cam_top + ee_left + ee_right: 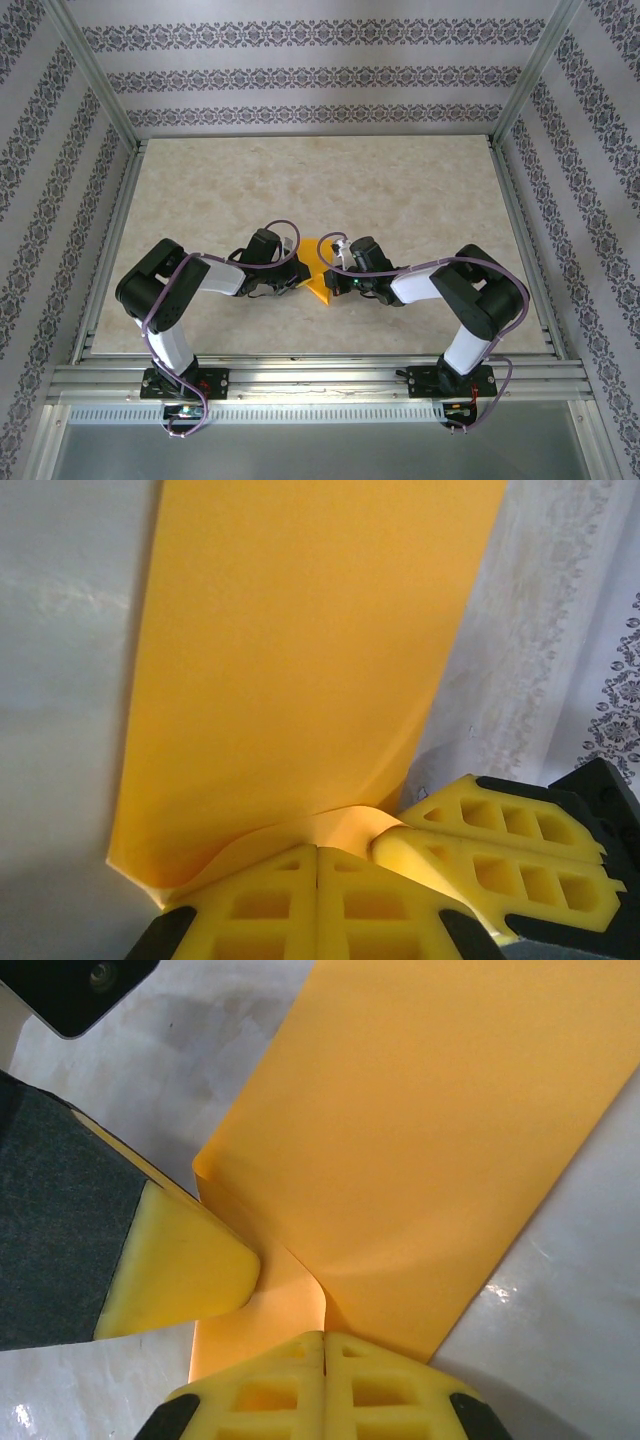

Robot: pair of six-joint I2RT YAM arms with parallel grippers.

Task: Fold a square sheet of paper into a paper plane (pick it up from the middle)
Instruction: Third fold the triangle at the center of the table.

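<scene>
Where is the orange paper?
In the top view the orange paper is mid-width on the table, toward its near edge, pinched between the left gripper and the right gripper.

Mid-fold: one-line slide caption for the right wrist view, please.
Right hand shut on the orange paper at a crease, left hand close beside it, over the marble table.

Pale marbled table top with one orange sheet on it.
The table (330, 190) is beige and stone-patterned, edged by metal rails (310, 372). The orange sheet of paper (318, 268) is pinched by the left gripper (296, 284) and the right gripper (334, 282), creased near both sets of fingertips. Its edge nearest them curls up off the surface.
</scene>
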